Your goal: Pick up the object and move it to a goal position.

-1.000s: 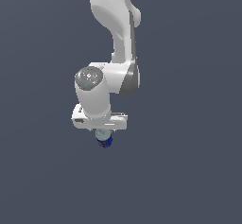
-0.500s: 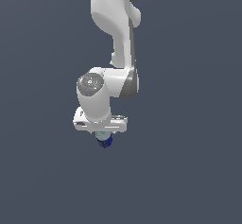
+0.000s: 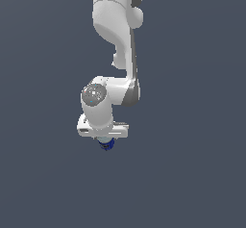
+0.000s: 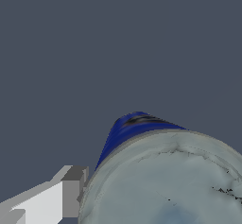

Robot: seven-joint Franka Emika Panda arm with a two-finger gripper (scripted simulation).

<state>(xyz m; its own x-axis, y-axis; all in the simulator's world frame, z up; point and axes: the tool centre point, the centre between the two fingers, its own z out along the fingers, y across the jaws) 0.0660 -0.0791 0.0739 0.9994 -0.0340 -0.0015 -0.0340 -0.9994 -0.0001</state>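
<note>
The object is a small can with dark blue sides (image 4: 124,132) and a silver-grey lid (image 4: 165,180). It fills much of the wrist view, close to the camera. In the exterior view only its blue lower end (image 3: 106,145) pokes out below the white hand. My gripper (image 3: 104,143) is open around the can, and one grey-tipped finger (image 4: 71,190) is beside it. The other finger is out of the picture. The can stands on the plain grey ground.
The white arm (image 3: 115,34) reaches down from the upper edge of the exterior view. A uniform dark grey surface (image 3: 192,174) surrounds it, with no other objects and no goal marker visible.
The hand has come a little lower over the can, which has stayed where it was. There is no grip on the can yet.
</note>
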